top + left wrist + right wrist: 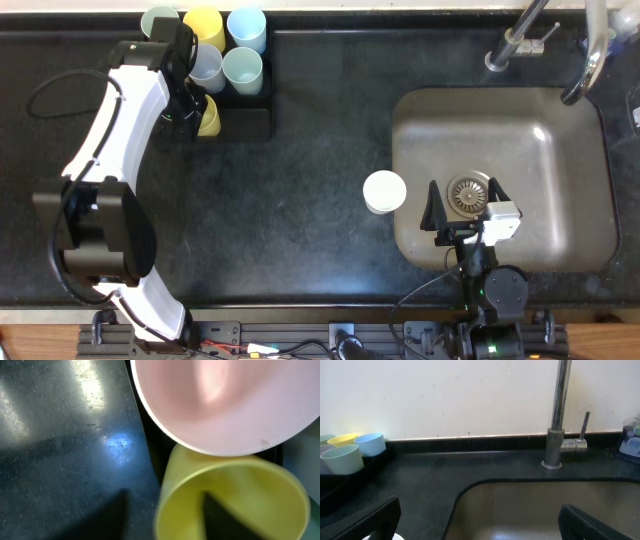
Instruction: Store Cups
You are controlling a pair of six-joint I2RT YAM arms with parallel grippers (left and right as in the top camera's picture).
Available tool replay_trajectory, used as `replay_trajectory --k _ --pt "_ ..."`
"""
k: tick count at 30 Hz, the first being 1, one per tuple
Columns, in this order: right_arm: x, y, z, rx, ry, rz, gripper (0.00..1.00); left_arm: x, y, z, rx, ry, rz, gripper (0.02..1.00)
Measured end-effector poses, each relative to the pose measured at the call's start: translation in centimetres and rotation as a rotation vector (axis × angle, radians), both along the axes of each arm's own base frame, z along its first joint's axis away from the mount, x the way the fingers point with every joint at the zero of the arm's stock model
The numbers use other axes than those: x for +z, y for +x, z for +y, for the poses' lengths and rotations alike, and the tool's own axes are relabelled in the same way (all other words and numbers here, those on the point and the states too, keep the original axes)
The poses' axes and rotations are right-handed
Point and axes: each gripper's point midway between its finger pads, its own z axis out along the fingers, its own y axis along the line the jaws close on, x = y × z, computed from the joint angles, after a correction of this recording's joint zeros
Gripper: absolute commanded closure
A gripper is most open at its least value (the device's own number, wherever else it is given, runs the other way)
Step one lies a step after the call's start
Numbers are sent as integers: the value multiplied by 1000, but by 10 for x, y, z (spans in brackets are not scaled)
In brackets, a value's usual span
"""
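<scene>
L gripper [197, 108]: jaws open astride the wall of the yellow cup [209, 118], one dark finger inside it in the L wrist view; the cup is smooth matte plastic w/ a round, slightly tapered body, and we see it tilted at the front of the black tray [250, 122]; just beside its rim sits a pale cup [225, 405], wide round mouth, smooth inside w/ a soft sheen; further back in the tray we count a mint cup [242, 70], a blue cup [246, 28], a second yellow one [203, 25] and a pale green one [160, 20], all upright and packed close together

R gripper [465, 202]: jaws wide apart, holding nothing, over the steel sink [560, 150] near its round drain [468, 192]; the basin is brushed metal w/ rounded corners; a white cup [384, 192] stands upright on the counter [300, 200] at the sink's L edge, near the R gripper but apart from it; the counter is dark speckled stone, glossy in spots; a chrome tap [560, 410] rises behind the sink against a plain light wall [445, 395]; a blue bottle [631, 440] stands at the far end of the counter
</scene>
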Motion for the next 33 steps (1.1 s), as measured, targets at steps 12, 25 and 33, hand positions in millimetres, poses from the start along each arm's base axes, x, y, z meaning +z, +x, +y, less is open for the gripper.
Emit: replay_trajectory --k 12,25,33 --pt "0 0 0 0 0 0 3 66 -3 0 -69 1 -175 20" --pt "0 0 0 0 0 0 5 187 -197 9 -755 301 -579 20" --pt "0 0 0 0 0 0 5 129 -171 9 -815 573 -977 20"
